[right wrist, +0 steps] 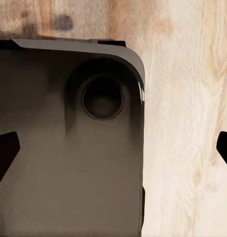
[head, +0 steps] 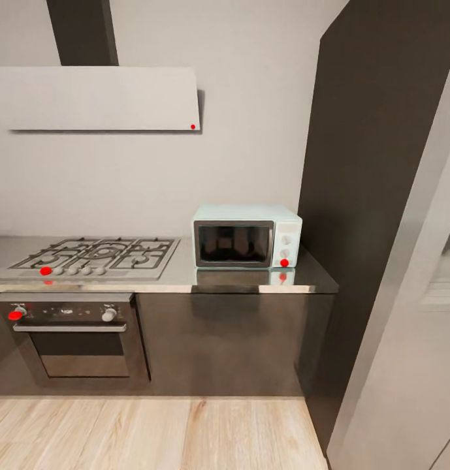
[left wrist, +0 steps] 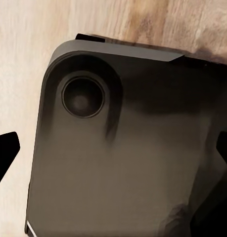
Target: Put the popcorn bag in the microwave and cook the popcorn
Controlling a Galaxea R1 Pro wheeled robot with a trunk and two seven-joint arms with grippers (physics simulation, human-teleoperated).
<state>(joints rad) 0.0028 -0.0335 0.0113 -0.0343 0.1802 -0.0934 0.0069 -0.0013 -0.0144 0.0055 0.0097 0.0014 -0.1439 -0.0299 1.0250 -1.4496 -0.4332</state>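
A small mint-white microwave with dark glass door sits shut at three o'clock of the steel gas hob on the glossy grey countertop. Both grippers' fingers hang apart, empty, over the robot's dark base and the wooden floor. With no popcorn bag seen here, the search risks going the wrong way.

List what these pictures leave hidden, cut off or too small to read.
- Microwave interior: head view, dark door glass hides it.
- Microwave knob markings: head view, too small.
- Cooktop and countertop: head view, left edge cuts them off.
- Left gripper and right gripper: wrist views, only dark fingertips at the frame edges; the robot's dark base lies beneath.
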